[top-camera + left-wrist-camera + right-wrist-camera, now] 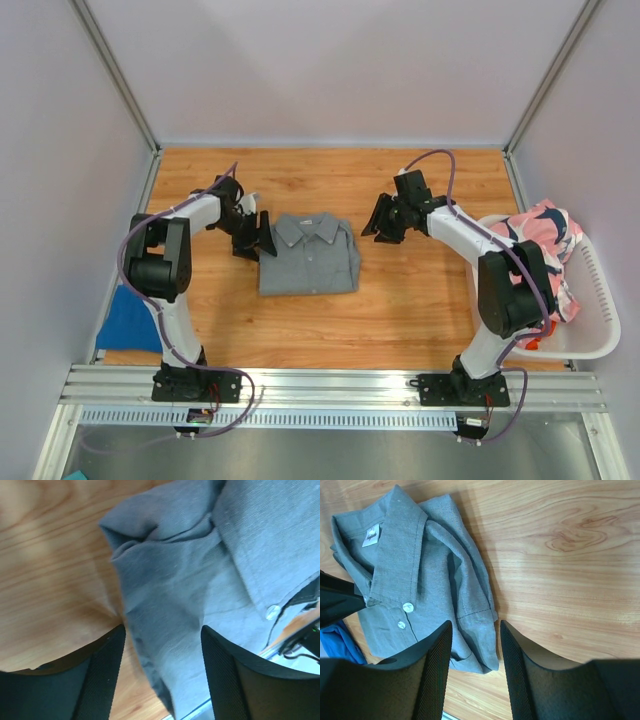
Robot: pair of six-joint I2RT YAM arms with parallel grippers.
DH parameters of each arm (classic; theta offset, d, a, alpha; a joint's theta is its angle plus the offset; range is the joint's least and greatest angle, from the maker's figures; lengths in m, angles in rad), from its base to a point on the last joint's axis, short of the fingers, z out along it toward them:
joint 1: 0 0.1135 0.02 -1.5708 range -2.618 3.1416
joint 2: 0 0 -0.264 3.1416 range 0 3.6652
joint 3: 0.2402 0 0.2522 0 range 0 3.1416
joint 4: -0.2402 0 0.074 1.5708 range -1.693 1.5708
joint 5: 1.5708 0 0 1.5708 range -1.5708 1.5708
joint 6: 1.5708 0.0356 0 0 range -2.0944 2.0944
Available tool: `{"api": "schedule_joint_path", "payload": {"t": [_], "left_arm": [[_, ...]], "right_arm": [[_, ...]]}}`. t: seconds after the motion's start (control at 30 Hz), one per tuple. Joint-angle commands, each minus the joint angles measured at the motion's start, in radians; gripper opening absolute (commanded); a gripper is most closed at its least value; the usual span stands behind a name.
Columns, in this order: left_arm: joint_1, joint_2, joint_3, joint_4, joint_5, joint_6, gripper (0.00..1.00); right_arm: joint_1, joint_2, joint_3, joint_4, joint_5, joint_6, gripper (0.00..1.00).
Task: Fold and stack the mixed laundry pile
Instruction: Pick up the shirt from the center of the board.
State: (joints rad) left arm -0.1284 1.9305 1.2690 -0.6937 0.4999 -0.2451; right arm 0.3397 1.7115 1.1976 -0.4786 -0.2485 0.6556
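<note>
Flanking the grey shirt [308, 255], left tool [250, 238] and right tool [384, 223] hover spread.

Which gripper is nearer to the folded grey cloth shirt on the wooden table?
Left. The left gripper sits at the left edge of the grey cloth shirt; the right gripper hangs off its right edge, with a gap between.

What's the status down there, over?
Left gripper open, right gripper open, neither holding. Grey shirt lies folded between them. Pink garment in basket, blue cloth at left edge.
</note>
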Motion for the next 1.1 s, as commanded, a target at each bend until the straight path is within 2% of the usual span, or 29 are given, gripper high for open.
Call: {"api": "schedule_joint_path", "payload": {"t": [0.0,0.2,0.27,0.3,0.37,0.4,0.47,0.6,0.63,0.77,0.87,1.07], "left_arm": [[-0.028,0.059,-0.017,0.054,0.058,-0.046,0.7],[-0.053,0.093,-0.022,0.083,0.118,-0.066,0.59],[-0.051,0.114,-0.008,0.076,0.118,-0.059,0.44],[-0.05,0.119,-0.003,0.076,0.123,-0.054,0.31],[-0.042,0.116,0.021,0.054,0.14,-0.021,0.16],[-0.039,0.108,0.029,0.043,0.14,-0.011,0.0],[-0.024,0.069,0.036,0.016,0.146,0.016,0.0],[-0.016,-0.025,0.05,-0.087,0.123,0.171,0.0],[-0.016,-0.039,0.067,-0.165,0.1,0.276,0.0],[-0.016,-0.105,0.075,-0.341,-0.044,0.522,0.0],[-0.016,-0.194,0.038,-0.423,-0.139,0.657,0.0],[-0.016,-0.291,0.024,-0.575,-0.267,0.809,0.0]], "right_arm": [[-0.001,-0.018,0.003,0.002,0.029,-0.014,0.45],[-0.001,-0.021,0.023,-0.009,0.038,-0.017,0.45],[-0.002,-0.023,0.034,-0.021,0.049,-0.024,0.45],[-0.002,-0.027,0.037,-0.029,0.051,-0.027,0.45],[-0.002,-0.033,0.042,-0.038,0.06,-0.034,0.45],[-0.004,-0.044,0.04,-0.046,0.066,-0.034,0.45],[-0.005,-0.053,0.037,-0.054,0.071,-0.037,0.45],[-0.014,-0.085,0.011,-0.06,0.086,-0.047,0.45],[-0.014,-0.093,0.007,-0.061,0.089,-0.053,0.45],[-0.016,-0.104,0.003,-0.075,0.1,-0.068,0.45],[-0.018,-0.108,0.0,-0.08,0.103,-0.074,0.45],[-0.018,-0.107,0.005,-0.078,0.095,-0.073,0.45]]}}
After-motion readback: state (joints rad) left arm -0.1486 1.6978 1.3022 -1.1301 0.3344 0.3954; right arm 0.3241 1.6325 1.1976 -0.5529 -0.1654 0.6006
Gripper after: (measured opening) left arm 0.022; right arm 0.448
